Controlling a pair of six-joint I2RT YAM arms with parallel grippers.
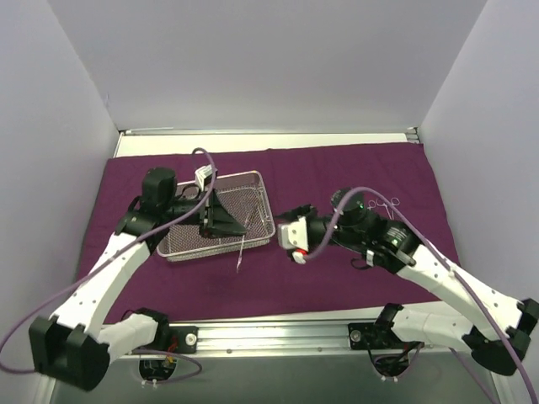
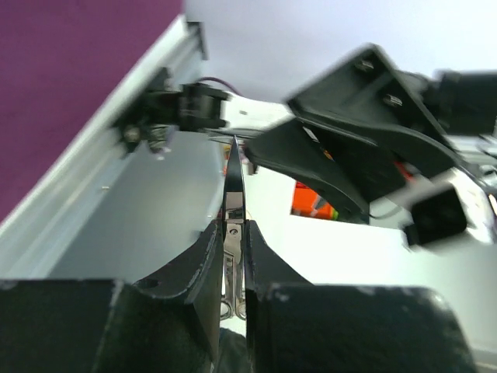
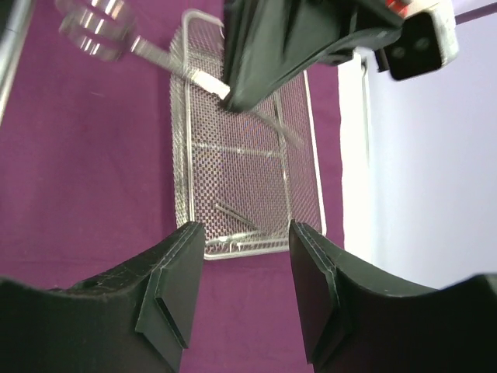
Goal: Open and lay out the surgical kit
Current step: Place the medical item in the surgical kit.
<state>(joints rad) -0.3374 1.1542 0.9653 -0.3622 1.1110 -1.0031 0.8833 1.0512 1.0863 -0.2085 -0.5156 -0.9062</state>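
— Left hand [image 2: 233,227] first: what is in it?
— Small steel scissors [image 2: 234,183]. My fingers are pinched narrow on them at the pivot. The blades stick out past my fingertips and the handles run back between the fingers.
— Where is that hand?
— Over the wire-mesh tray [image 1: 202,253], toward the corner nearest me. The ring end of the scissors reaches out past the tray's rim, over the cloth.
— And the right hand [image 3: 245,233]?
— Wide, with nothing between the fingers. It sits low over the dark purple cloth [image 1: 337,168], just beside the tray and pointing at it. The tray's short end lies straight ahead of my fingertips. My left hand and the scissors are beyond that and higher up.
— Is anything in the tray?
— One thin steel instrument [image 3: 233,217] lies on the mesh, close to the end nearest my right hand. I cannot tell what kind it is.
— And the rest of the kit?
— The cloth is spread flat across the bench [image 1: 253,143], and the tray rests on it. A few small ring-handled instruments [image 1: 389,202] lie on the cloth behind my right hand, beside that forearm and well apart from the tray.
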